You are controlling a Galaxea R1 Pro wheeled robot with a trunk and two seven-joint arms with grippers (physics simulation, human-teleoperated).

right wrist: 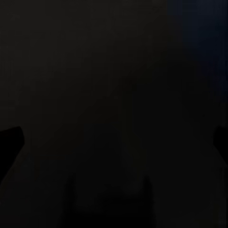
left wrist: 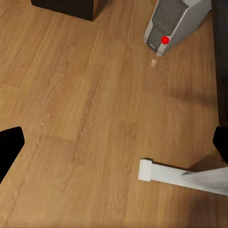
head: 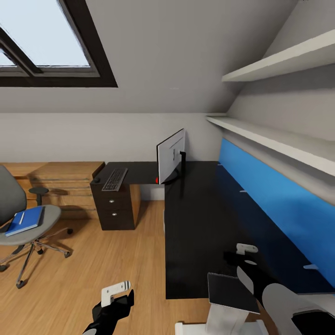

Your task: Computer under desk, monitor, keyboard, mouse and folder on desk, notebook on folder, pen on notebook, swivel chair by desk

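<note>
The left gripper (head: 113, 302) is glossy black with a white angular bracket on top — the right gripper (head: 242, 260) matches. A rounded pale grey forearm shell and a white trunk block carry a dark flat panel.

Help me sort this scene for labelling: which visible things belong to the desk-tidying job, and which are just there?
Job: desk; monitor; keyboard; mouse; folder on swivel chair; computer.

Just there: wooden chest; blue wall panel; wall shelves; skylight.
</note>
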